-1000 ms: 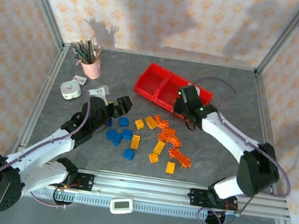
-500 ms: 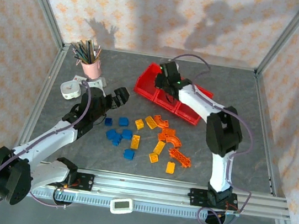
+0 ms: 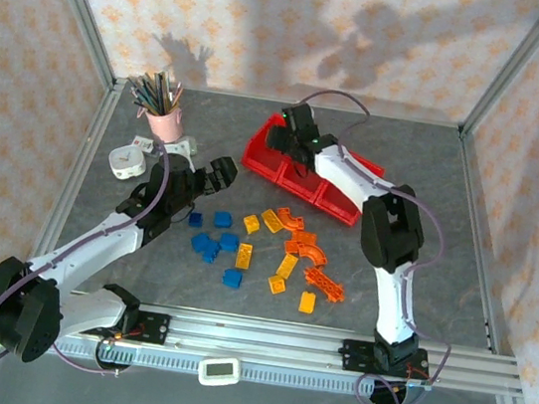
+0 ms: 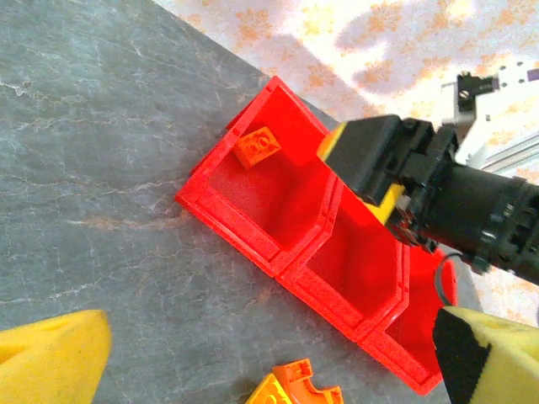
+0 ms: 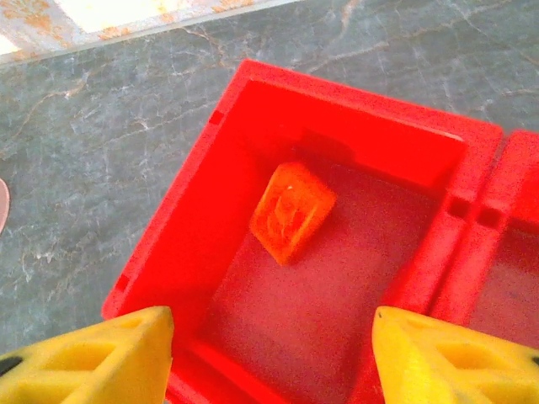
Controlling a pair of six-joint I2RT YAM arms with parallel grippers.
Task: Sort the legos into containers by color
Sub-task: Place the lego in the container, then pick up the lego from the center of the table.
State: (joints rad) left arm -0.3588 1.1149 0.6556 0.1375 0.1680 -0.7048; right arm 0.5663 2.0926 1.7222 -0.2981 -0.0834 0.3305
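The right end effector is held over the end compartment of the red containers, its yellow fingertips spread apart with nothing pinched between them and nothing touched. Directly beneath it, one orange brick is seen lying tilted on the floor of that compartment, near the far wall; the neighbouring compartment, to the right of the fingers, is partly seen past the dividing wall. The left end effector is likewise spread wide and empty, and is held above the bench, apart from the containers, which lie ahead of it. From the left wrist, the right end effector's dark body is seen hanging over the middle of the red row. The loose legos are scattered on the bench on the base side of the left end effector: blue bricks nearest to it, yellow-orange bricks just beyond them, and deeper orange pieces further to its right. A pink pencil cup and a small white object stand to its left, well apart from the legos.
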